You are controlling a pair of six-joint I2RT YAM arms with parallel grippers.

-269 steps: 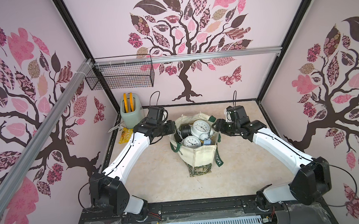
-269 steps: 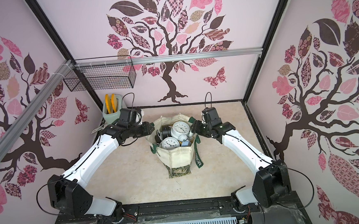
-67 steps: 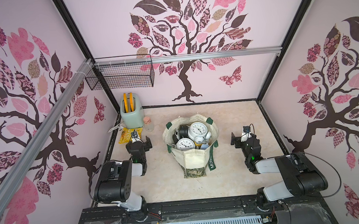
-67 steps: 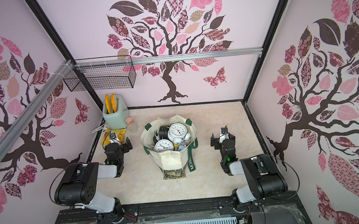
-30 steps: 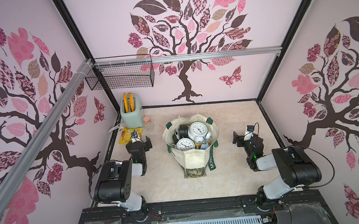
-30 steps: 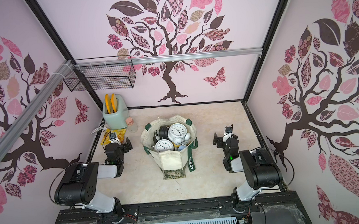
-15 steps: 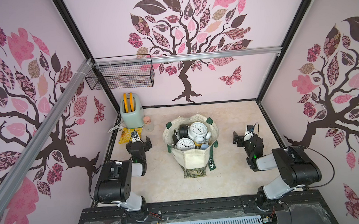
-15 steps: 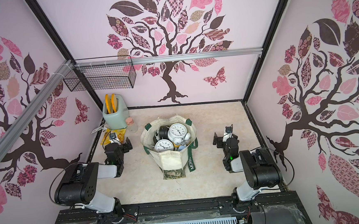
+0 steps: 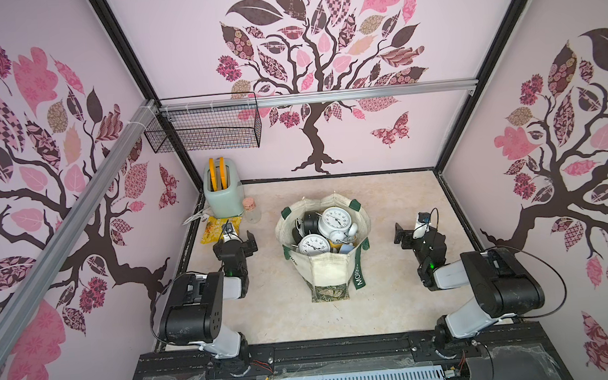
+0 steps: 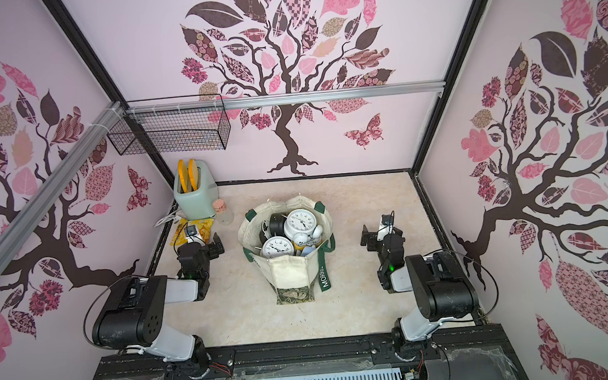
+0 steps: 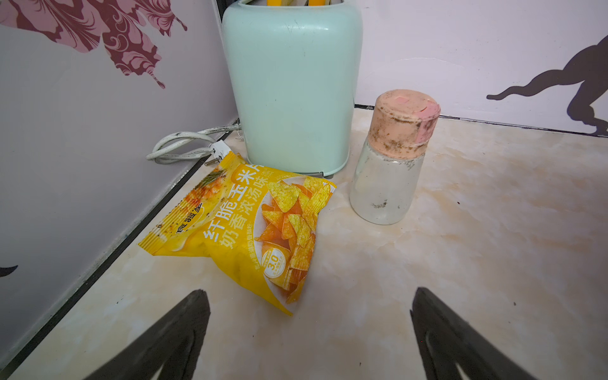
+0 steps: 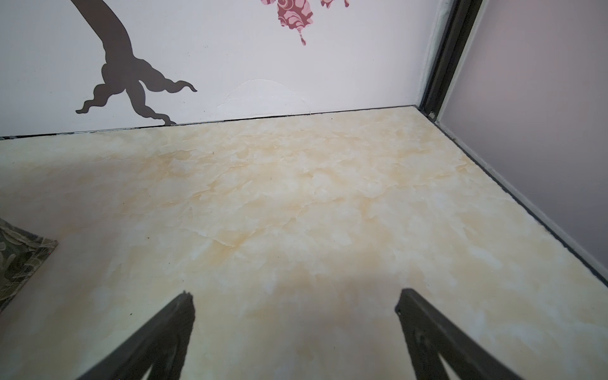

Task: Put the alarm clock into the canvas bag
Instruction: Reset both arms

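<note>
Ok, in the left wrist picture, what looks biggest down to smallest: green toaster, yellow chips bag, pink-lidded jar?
1. green toaster, top cut off
2. yellow chips bag, nearer the camera, so unsure against the toaster
3. pink-lidded jar, clearly smallest

Both top views look down from high above the near edge over the whole tabletop (image 9: pixel 386 207); each wrist view sits low, facing a far corner.

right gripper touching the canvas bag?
Apart. Both top views show bare tabletop between the right gripper and the canvas bag.
</note>
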